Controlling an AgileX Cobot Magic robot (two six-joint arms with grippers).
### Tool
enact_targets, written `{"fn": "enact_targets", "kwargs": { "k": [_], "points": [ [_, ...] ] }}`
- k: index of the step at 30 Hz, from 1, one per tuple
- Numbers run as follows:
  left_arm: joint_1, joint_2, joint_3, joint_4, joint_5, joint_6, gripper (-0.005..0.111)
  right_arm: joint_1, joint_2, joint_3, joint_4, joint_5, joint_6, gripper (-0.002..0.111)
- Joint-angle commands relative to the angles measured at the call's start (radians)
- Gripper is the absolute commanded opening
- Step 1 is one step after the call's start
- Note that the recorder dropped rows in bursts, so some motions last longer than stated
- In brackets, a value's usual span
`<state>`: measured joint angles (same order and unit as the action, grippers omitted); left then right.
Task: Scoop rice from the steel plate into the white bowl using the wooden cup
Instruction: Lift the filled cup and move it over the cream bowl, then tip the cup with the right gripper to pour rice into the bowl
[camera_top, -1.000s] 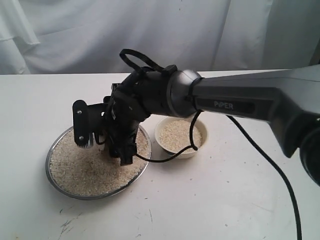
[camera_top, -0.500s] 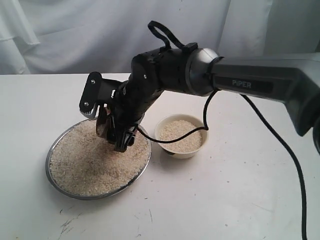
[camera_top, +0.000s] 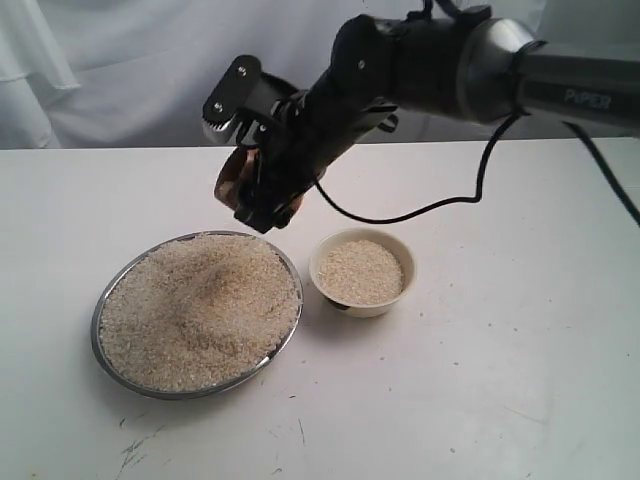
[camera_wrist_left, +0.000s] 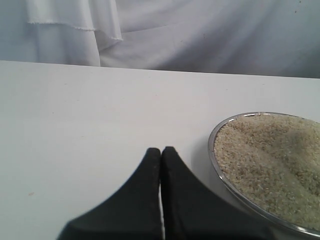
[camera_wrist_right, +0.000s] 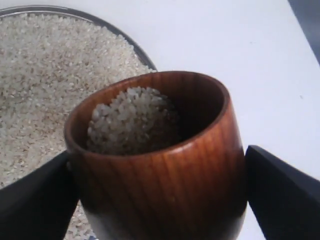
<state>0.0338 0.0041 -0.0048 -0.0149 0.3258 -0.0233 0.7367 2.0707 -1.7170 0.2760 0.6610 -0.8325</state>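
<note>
Between wide right jaws, wooden cup (camera_wrist_right: 165, 175)

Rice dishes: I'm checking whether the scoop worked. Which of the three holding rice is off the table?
The wooden cup, gripped between the right gripper's jaws in the air. The steel plate and the white bowl both rest on the table.

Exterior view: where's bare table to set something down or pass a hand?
Free: the white table right of the cream-white ceramic bowl; the near strip in front of the wide shiny steel plate; the far left behind the plate. Crowded: the narrow gap between plate and bowl, and above the plate's far rim, where the brown wooden cup hangs.
</note>
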Motion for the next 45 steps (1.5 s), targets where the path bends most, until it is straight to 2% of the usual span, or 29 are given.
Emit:
{"fn": "enact_targets", "kwargs": {
  "k": [1, 7, 18, 24, 38, 45],
  "points": [
    [0.002, -0.004, 0.005, -0.002, -0.007, 0.0, 0.0, -0.054, -0.053, -0.008, 0.02, 0.037, -0.01, 0.0],
    [0.002, -0.004, 0.005, -0.002, -0.007, 0.0, 0.0, -0.099, -0.104, 0.026, -0.076, 0.071, -0.003, 0.0],
    [0.002, -0.004, 0.005, -0.002, -0.007, 0.0, 0.0, -0.099, -0.211, 0.311, -0.484, -0.08, 0.204, 0.0],
    [0.002, -0.004, 0.005, -0.002, -0.007, 0.0, 0.0, -0.099, -0.217, 0.406, -0.751, -0.119, 0.366, 0.0],
    [0.002, -0.004, 0.005, -0.002, -0.007, 0.0, 0.0, -0.095, -0.217, 0.476, -1.035, -0.204, 0.377, 0.0],
    [0.002, -0.004, 0.005, -0.002, -0.007, 0.0, 0.0, -0.039, -0.217, 0.516, -1.215, -0.181, 0.332, 0.0]
  ]
}}
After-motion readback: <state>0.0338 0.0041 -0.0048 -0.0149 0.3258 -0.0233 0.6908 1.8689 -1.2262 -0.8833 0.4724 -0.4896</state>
